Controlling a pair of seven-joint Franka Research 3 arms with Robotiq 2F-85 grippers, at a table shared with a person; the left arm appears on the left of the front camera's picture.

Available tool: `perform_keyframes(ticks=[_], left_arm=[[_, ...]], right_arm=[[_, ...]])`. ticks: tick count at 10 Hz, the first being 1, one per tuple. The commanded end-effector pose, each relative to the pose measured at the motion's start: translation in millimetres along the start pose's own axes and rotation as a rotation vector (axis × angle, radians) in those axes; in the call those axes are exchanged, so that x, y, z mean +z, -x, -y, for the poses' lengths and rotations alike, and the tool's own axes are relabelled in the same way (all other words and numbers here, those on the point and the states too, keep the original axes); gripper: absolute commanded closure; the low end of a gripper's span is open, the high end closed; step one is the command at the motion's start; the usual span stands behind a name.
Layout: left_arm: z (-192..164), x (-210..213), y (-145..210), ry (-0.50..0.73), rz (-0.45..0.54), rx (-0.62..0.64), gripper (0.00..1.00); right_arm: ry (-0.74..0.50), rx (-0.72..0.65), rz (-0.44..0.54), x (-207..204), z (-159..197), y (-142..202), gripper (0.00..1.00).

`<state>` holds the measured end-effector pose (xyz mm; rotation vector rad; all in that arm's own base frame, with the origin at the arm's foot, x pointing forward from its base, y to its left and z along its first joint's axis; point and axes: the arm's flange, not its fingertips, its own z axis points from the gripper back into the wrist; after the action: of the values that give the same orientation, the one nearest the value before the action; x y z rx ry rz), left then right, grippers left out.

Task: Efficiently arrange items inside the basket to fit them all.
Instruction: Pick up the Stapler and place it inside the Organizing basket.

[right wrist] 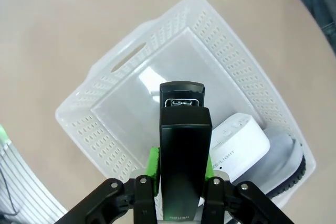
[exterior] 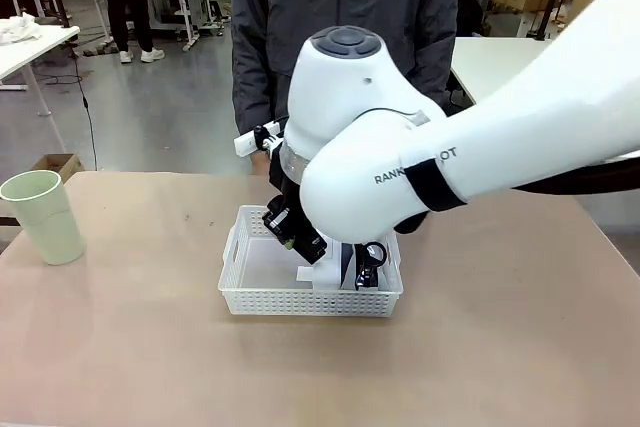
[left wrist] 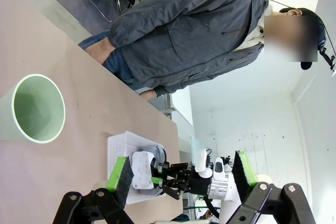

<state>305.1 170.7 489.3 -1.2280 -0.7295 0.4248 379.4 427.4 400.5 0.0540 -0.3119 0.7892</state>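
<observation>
Black stapler [right wrist: 184, 129] over the basket [right wrist: 105, 124]
Our right fingers [right wrist: 153, 167] clench it, left fingers [left wrist: 121, 179] released; tilted, it probably goes down beside the white box [right wrist: 239, 142].

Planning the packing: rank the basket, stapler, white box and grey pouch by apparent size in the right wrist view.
1. basket
2. stapler, enlarged by nearness to the camera
3. white box and grey pouch, unranked: the box covers part of the pouch
</observation>
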Motion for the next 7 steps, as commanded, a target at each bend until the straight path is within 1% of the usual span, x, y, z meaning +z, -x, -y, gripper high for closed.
perform_keyframes(ticks=[1,6,7], left_arm=[[0.9,0.4,0.3,0.018,0.004,-0.015,0.00],[0.9,0.4,0.3,0.018,0.004,-0.015,0.00],[0.9,0.4,0.3,0.018,0.004,-0.015,0.00]], right_arm=[[0.021,-0.012,-0.061,-13.1,-15.3,-26.3,0.63],[0.015,0.000,-0.204,-59.0,-32.2,-53.7,0.63],[-0.006,0.002,-0.226,-68.3,-31.8,-56.2,0.63]])
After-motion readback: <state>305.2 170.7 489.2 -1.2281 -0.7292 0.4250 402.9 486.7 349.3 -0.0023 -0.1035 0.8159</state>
